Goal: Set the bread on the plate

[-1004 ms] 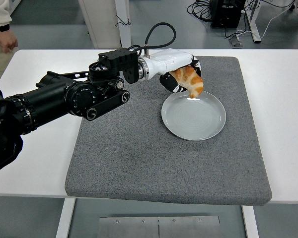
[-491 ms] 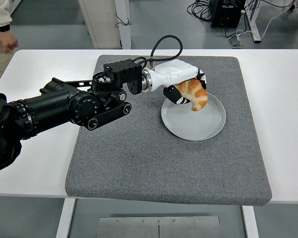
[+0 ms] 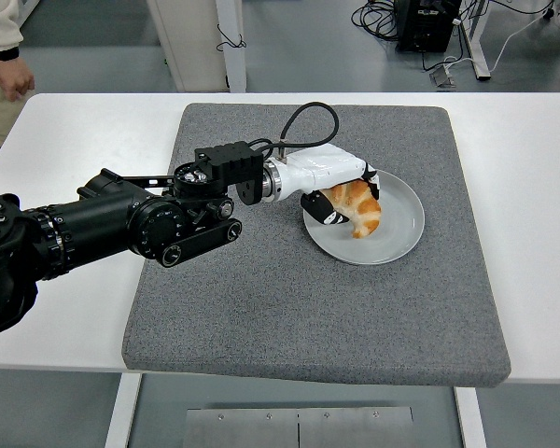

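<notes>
The bread point(image 3: 359, 208) is clamped in the left robot hand point(image 3: 341, 191) and held low over the left half of the plate point(image 3: 401, 233). The plate is set on a grey mat point(image 3: 289, 299) covering the white surface point(image 3: 532, 187).

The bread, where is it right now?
In the head view, the bread sits over the left part of the plate on the grey mat, held by the left robot hand.
</notes>
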`<action>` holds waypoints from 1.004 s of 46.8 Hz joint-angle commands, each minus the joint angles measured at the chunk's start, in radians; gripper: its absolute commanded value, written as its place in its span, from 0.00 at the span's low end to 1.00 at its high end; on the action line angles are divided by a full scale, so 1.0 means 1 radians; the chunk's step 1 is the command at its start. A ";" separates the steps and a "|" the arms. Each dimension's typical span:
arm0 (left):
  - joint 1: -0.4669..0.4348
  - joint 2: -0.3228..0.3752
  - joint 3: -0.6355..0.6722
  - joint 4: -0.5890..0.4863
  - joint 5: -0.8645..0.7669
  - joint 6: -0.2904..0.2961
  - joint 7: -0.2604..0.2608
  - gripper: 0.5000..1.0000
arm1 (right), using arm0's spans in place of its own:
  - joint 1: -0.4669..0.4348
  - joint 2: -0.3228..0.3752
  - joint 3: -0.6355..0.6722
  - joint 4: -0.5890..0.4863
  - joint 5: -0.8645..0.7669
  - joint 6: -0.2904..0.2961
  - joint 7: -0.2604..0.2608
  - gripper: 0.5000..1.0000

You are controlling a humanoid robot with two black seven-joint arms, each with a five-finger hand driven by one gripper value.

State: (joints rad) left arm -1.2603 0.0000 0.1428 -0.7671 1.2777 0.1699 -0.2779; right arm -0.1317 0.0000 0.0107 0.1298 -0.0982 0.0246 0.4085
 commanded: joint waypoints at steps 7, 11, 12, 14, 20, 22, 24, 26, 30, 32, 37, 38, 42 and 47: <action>0.018 0.000 0.001 0.002 0.000 0.002 0.000 0.00 | 0.000 0.000 0.000 0.001 0.000 0.000 0.000 1.00; 0.025 0.000 0.001 0.005 0.000 0.002 0.000 0.00 | 0.000 0.000 0.000 0.001 0.000 0.000 0.000 1.00; 0.027 0.000 0.003 0.005 0.000 0.002 0.000 0.00 | 0.000 0.000 0.000 -0.001 0.000 0.000 0.000 1.00; 0.028 0.000 0.009 0.008 0.000 0.002 0.000 0.00 | 0.000 0.000 0.000 -0.001 0.000 0.000 0.000 1.00; 0.038 0.000 0.027 0.015 -0.003 0.003 -0.001 0.00 | 0.000 0.000 0.000 0.001 0.000 0.000 0.000 1.00; 0.044 0.000 0.029 0.015 -0.001 0.005 -0.001 0.00 | 0.000 0.000 0.000 0.001 0.000 0.000 0.000 1.00; 0.048 0.000 0.029 0.015 -0.003 0.010 -0.001 0.00 | 0.000 0.000 0.000 0.001 0.000 0.000 0.000 1.00; 0.048 0.000 0.029 0.015 -0.004 0.013 -0.001 0.00 | 0.000 0.000 0.000 0.001 0.000 0.000 0.000 1.00; 0.047 0.000 0.029 0.015 -0.004 0.013 0.000 0.00 | 0.000 0.000 0.000 -0.001 0.000 0.000 0.001 1.00; 0.047 0.000 0.029 0.015 -0.006 0.014 0.000 0.00 | 0.000 0.000 0.000 -0.001 0.000 0.000 0.001 1.00; 0.048 0.000 0.029 0.015 -0.011 0.025 0.002 0.00 | 0.000 0.000 0.000 0.001 0.000 0.000 0.000 1.00; 0.047 0.000 0.029 0.015 -0.011 0.028 0.003 0.00 | 0.000 0.000 0.000 -0.001 0.000 0.000 0.000 1.00; 0.047 0.000 0.027 0.015 -0.017 0.033 0.009 0.00 | 0.000 0.000 0.000 -0.001 0.000 0.000 0.000 1.00; 0.045 0.000 0.024 0.014 -0.026 0.033 0.013 0.11 | 0.000 0.000 0.000 -0.001 0.000 0.000 0.000 1.00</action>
State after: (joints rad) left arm -1.2123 -0.0001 0.1704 -0.7516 1.2581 0.2020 -0.2674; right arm -0.1320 0.0000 0.0108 0.1296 -0.0982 0.0245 0.4081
